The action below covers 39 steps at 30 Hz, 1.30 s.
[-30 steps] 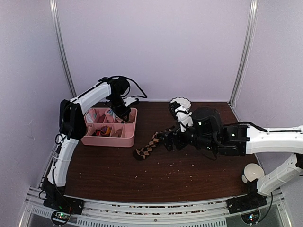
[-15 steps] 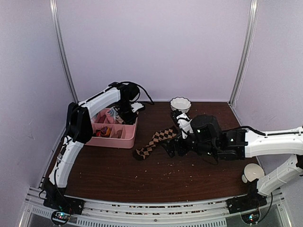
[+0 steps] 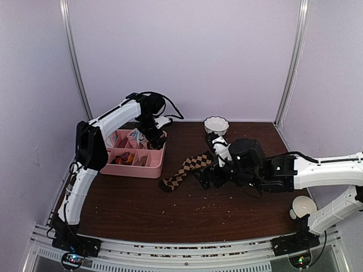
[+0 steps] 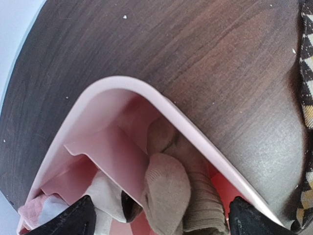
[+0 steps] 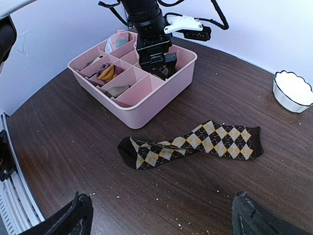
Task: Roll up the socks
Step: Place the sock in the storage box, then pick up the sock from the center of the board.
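The dark brown argyle sock (image 3: pixel 184 170) lies flat and stretched out on the table, right of the pink tray (image 3: pixel 133 168). It shows whole in the right wrist view as the argyle sock (image 5: pixel 190 144). My right gripper (image 5: pixel 161 215) hovers open just short of it, with nothing between its fingers. My left gripper (image 3: pixel 152 137) is over the tray's back right compartment, jaws spread wide. Below it a bundled tan sock (image 4: pixel 168 191) rests inside that compartment against the tray's wall (image 4: pixel 195 132), touching neither finger.
Small colourful rolled bundles (image 5: pixel 106 72) fill other tray compartments. A white scalloped bowl (image 3: pixel 216 124) stands at the back of the table, and a white cup (image 3: pixel 303 207) near the right arm's base. Crumbs dot the dark wood.
My left gripper went from shut to wide open above the tray, leaving the tan sock bundle in the compartment. The right arm moved down slightly toward the argyle sock.
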Each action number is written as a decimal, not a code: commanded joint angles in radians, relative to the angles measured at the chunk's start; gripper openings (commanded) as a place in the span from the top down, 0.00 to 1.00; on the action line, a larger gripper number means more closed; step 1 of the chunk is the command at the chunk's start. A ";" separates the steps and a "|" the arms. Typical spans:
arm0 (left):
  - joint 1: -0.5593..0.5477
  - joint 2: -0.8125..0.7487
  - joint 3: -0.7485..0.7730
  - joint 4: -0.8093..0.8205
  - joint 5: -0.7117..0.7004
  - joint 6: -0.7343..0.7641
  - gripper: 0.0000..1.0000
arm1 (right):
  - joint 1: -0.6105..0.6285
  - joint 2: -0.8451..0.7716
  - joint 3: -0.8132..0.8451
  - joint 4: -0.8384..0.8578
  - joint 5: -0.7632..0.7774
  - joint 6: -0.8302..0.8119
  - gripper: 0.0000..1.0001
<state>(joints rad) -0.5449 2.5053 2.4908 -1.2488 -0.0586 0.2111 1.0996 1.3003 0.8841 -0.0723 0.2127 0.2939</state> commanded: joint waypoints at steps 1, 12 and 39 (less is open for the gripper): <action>-0.013 -0.096 -0.070 0.036 0.023 0.020 0.02 | -0.003 -0.003 0.005 -0.037 0.088 -0.011 0.00; -0.010 -0.319 -0.189 0.082 0.041 0.027 0.02 | -0.022 0.086 0.122 -0.336 0.677 0.119 0.01; 0.240 -1.004 -1.108 0.313 0.581 0.207 0.02 | -0.444 0.375 0.283 -0.086 -0.227 0.173 0.15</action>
<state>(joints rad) -0.2947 1.5444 1.4143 -0.9009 0.4320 0.3416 0.7284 1.5238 1.0344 -0.2268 0.2245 0.4332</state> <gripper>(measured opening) 0.978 0.886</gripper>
